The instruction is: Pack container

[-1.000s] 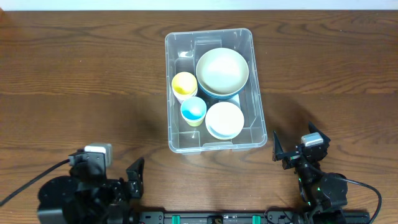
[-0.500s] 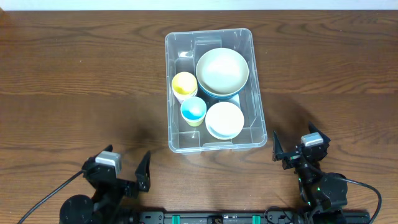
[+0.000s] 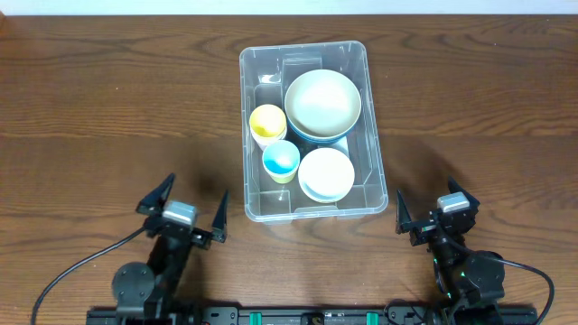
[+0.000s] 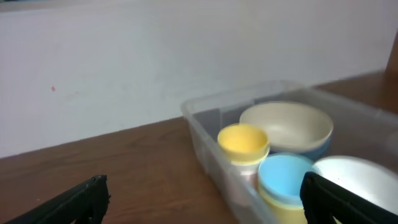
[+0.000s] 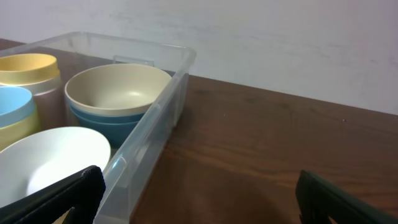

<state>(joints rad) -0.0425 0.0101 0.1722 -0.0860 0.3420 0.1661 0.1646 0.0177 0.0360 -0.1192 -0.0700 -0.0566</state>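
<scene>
Our left claw (image 3: 188, 200) and right claw (image 3: 428, 206) hang released, empty. Ahead, between them, the clear rectangular plastic container (image 3: 257, 200) seems light, slippery, slightly flexible; we'd pinch its rim.

Container (image 3: 262, 194): 1. Bowls: 3 visible: cream bowl (image 3: 322, 101), blue bowl (image 5: 93, 121) under it, white bowl (image 3: 326, 173). Cups: 4 visible, in two stacks topped by: yellow cup (image 3: 267, 121), blue cup (image 3: 281, 159). Grippers: 2: left gripper (image 3: 187, 203), right gripper (image 3: 429, 201).

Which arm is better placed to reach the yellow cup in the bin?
Left. The yellow cup stands by the left wall of the container, nearest the left tool; the cream bowl and white bowl lie between it and the right tool. Both tools are open.
</scene>
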